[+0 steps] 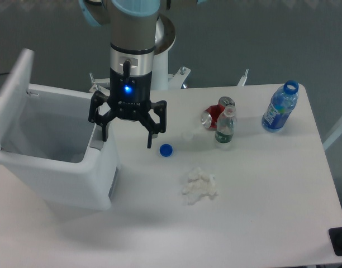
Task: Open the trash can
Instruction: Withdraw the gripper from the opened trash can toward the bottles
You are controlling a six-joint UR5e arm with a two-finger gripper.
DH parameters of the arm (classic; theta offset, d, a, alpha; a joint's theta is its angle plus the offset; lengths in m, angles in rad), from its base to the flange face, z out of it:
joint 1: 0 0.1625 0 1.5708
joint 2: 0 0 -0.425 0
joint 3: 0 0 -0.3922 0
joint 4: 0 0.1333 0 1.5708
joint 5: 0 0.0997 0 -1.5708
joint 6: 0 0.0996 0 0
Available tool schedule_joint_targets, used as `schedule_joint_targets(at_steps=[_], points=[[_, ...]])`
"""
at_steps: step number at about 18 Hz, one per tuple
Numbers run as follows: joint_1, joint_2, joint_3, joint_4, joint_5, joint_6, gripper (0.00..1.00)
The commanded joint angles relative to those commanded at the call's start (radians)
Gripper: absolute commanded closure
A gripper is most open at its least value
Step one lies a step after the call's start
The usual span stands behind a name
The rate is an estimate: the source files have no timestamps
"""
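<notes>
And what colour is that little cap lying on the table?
Blue. The little cap lies on the white table, plain to see from the fixed camera.

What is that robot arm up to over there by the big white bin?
It is opening the trash can. The gripper is spread open, one finger down at the button strip on the can's right edge, the other hanging over the table. The lid now stands up at the left, so the can is open. A blue cap, a crumpled tissue, a can and two bottles lie untouched to the right.
</notes>
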Motion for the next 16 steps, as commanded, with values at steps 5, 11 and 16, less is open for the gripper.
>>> schedule_joint_targets(at_steps=[5,11,16], points=[[0.018,-0.002,0.048,0.0,0.003,0.021,0.0],[0.052,-0.002,0.052,-0.002,0.052,0.199,0.0],[0.049,-0.034,0.045,-0.002,0.231,0.334,0.0]])
